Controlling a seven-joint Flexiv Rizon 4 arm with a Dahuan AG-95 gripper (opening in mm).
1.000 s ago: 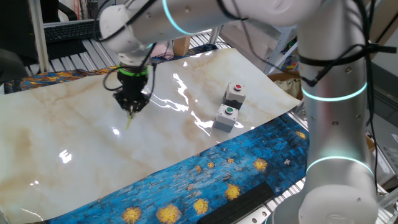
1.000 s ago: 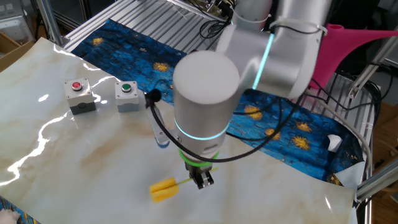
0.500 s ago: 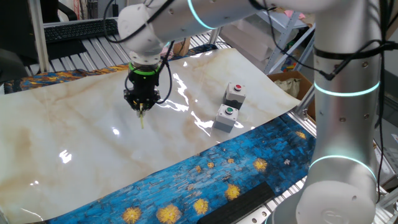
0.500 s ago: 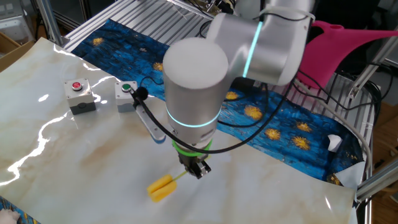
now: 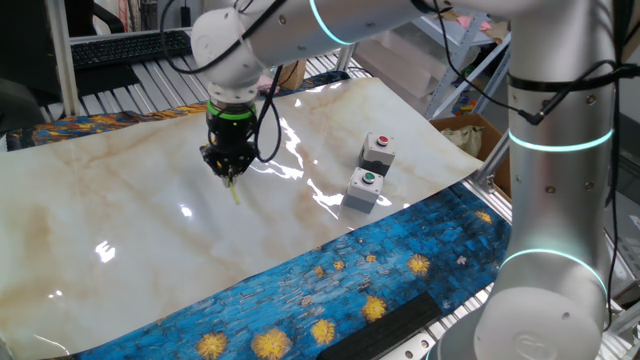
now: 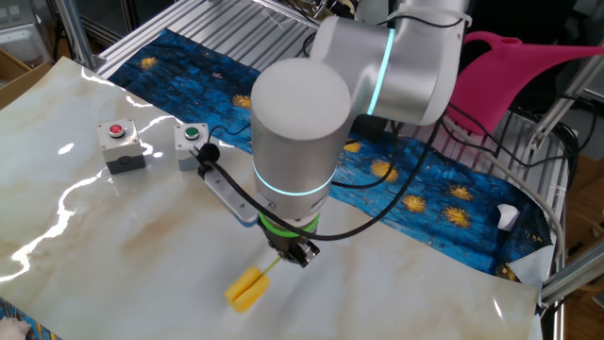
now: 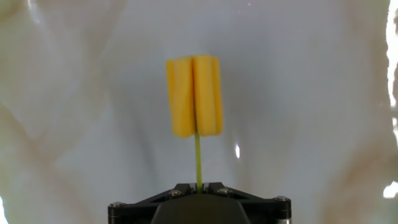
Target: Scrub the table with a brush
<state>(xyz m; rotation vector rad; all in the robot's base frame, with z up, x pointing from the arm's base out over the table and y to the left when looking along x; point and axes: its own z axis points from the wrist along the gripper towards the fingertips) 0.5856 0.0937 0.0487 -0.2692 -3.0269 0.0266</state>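
The claw (image 6: 293, 253) pinches the thin stick handle of the brush (image 6: 247, 288), with its jaws pressed together on it. The handle runs out at a slant to the claw's own axis, so the yellow bristle head (image 7: 194, 95) lies off to one side, low over the glossy marbled surface (image 6: 113, 246); whether the bristles touch it cannot be told.

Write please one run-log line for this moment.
step: moving and turning brush | gripper: shut on brush handle | yellow head: low over table | button boxes: apart, untouched
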